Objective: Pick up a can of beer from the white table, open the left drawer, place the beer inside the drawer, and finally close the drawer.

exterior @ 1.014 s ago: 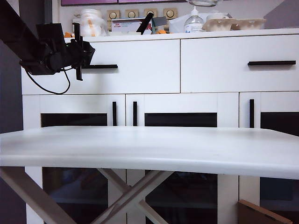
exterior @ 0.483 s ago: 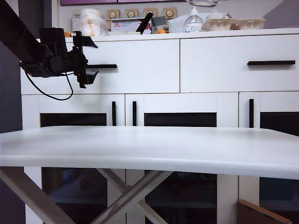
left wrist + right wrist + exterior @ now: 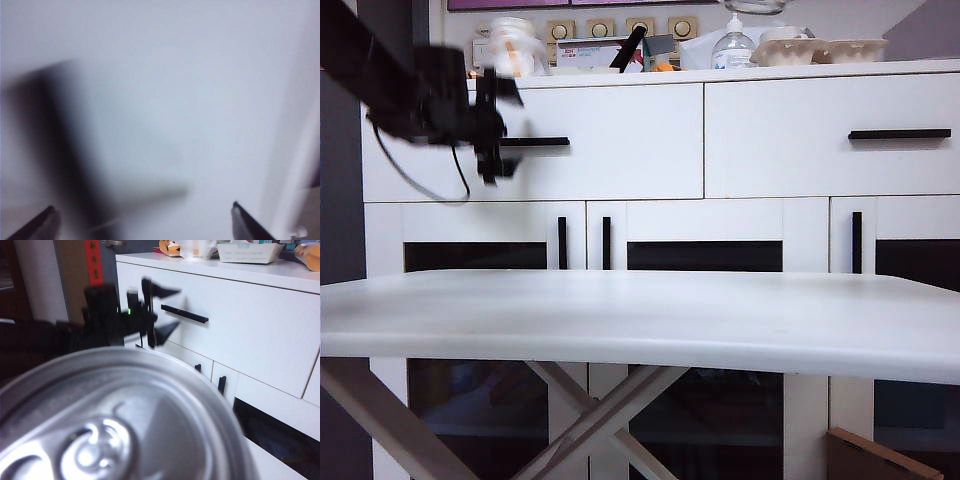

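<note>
- The left gripper (image 3: pixel 492 125) was in front of the left drawer (image 3: pixel 620 140), at the end of the black handle (image 3: pixel 535 142), and it looked blurred in the exterior view.
- Its jaws stood wide apart with nothing between them; in the left wrist view only the two dark fingertips (image 3: pixel 35 226) showed at the edge, far from each other, before a white surface with a blurred dark bar.
- In the right wrist view the same gripper (image 3: pixel 157 320) appeared with one finger above and one below, just beside the handle (image 3: pixel 184 313).
- The can of beer (image 3: pixel 120 425) filled the lower part of the right wrist view, its silver top with the pull tab very close to the camera.
- The right gripper's jaws clamped the can.
- The white table (image 3: pixel 640 320) stood in front of the cabinet (image 3: pixel 780 230), and the drawer looked closed.
</note>
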You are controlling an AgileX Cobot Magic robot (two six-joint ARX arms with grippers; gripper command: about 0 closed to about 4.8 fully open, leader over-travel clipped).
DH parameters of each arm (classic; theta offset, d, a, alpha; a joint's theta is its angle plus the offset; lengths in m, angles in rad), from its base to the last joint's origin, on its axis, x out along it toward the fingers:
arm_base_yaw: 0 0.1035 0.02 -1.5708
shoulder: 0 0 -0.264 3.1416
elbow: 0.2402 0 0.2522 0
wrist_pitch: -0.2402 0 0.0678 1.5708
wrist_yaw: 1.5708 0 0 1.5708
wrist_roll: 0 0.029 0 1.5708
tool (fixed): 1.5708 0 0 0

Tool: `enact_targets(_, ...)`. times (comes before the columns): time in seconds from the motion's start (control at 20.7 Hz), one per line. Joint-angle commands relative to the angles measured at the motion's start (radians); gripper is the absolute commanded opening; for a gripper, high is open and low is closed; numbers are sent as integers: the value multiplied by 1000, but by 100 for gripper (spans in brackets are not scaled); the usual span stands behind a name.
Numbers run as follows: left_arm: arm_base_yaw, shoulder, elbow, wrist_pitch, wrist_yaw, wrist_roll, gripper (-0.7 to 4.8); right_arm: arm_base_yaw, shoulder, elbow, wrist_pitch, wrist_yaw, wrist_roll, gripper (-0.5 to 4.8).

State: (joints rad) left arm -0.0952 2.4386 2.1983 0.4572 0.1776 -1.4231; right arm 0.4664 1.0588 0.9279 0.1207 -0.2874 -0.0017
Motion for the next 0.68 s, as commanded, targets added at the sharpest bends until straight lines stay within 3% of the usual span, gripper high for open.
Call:
enact_targets(0.05,-1,-5,47,-62,-10,36,479,1,-8,13,63,1,-3,53)
enact_targets(0.68,-5,19,45,-92,-21,-32,479,1,-8,13,62,-3,-3,53)
